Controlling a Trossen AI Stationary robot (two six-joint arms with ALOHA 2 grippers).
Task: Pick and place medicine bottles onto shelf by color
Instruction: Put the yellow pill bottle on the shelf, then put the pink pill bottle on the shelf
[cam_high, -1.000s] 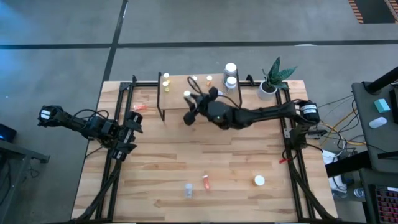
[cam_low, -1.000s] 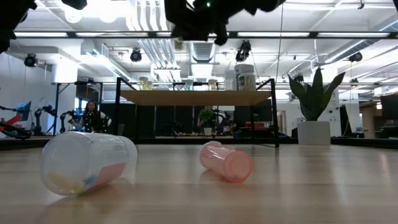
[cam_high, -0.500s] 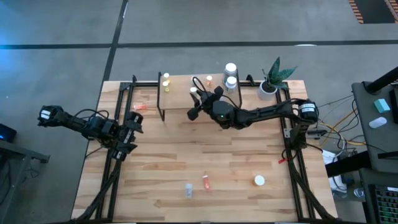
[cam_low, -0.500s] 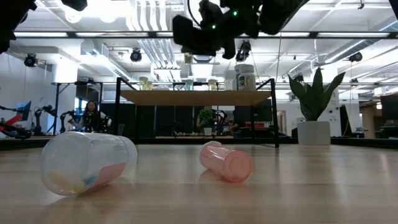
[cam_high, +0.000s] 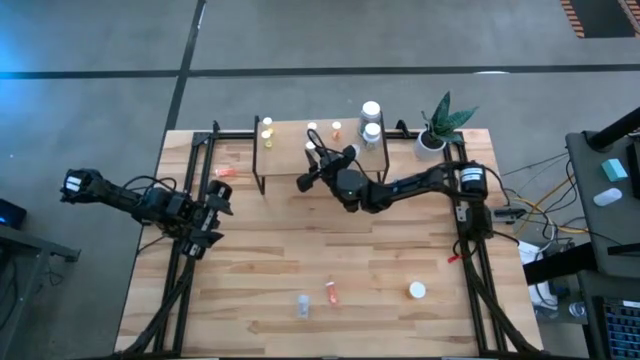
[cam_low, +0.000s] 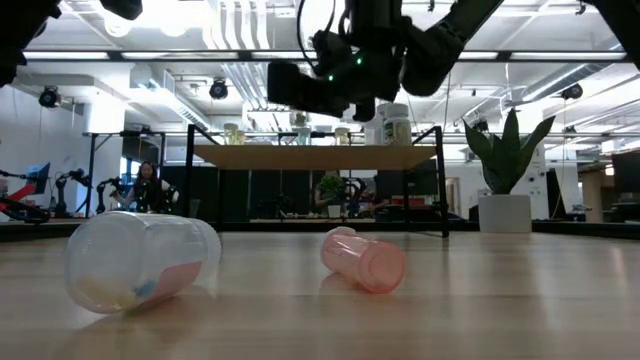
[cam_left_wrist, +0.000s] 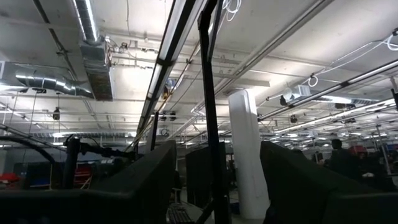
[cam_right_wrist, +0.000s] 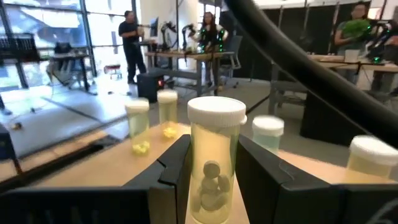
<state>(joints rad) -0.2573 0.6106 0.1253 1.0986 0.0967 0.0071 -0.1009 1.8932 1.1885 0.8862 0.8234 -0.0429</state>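
We see the right gripper (cam_right_wrist: 214, 180) clamped on a yellow bottle (cam_right_wrist: 214, 158) — upright, over the shelf (cam_high: 322, 152). The left gripper (cam_high: 213, 210) waits at the table's (cam_high: 300, 260) left edge — fingers spread.

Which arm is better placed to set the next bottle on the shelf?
Right. Its claw grips a yellow bottle at the shelf; the left claw waits by the table's left edge.
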